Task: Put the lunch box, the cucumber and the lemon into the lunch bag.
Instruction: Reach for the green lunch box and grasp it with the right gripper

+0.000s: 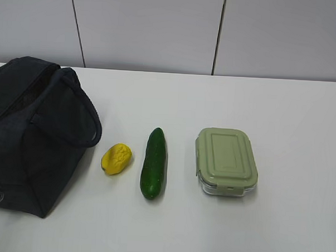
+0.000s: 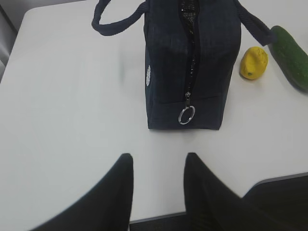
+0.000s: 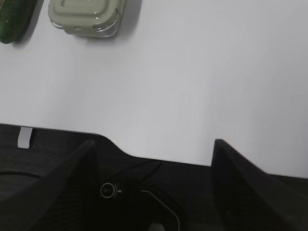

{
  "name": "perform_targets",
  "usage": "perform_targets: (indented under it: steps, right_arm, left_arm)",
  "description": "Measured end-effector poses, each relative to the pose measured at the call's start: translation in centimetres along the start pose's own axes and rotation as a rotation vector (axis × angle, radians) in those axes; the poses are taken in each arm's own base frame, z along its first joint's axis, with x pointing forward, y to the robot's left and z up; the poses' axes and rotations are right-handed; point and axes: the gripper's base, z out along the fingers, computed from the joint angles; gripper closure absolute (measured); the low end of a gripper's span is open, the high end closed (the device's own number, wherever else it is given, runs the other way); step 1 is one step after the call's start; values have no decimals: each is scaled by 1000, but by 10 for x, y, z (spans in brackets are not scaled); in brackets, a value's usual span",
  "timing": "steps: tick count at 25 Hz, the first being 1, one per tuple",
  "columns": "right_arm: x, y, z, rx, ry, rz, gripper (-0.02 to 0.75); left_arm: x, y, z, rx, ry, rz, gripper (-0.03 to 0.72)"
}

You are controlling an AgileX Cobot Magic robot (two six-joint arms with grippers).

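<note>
- On the white surface we see four things in a row: the lunch bag at far left, then the lemon, the cucumber and the lunch box to the right, each apart from the next.
- We find the cucumber's long axis running from front to back, the box's long side roughly parallel to it, and the lemon lying at a slant.
- Our left wrist view best shows the bag's end face, with its zip, its ring pull and a small white logo; the bag's top appears partly unzipped.
- Our left pincer hangs near the surface's front edge, jaws parted, holding nothing.
- Our right pincer stands wide open and empty over the front edge, well apart from the box.
- We see the cucumber cut off at the frame edge in both wrist views; the bag's inside stays hidden.
</note>
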Motion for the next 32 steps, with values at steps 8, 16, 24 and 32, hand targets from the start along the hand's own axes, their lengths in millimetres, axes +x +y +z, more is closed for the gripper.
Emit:
perform_targets:
  steps: [8, 16, 24, 32]
  right_arm:
    - [-49, 1, 28, -58, 158, 99, 190]
    - [-94, 4, 81, -190, 317, 153, 191]
    - [-138, 10, 131, -372, 358, 139, 190]
    - [-159, 12, 171, -511, 385, 111, 191]
  left_arm:
    - [0, 0, 0, 0, 0, 0, 449]
    - [0, 4, 0, -42, 1, 21, 450]
    - [0, 4, 0, -47, 1, 23, 450]
    - [0, 4, 0, -47, 1, 23, 450]
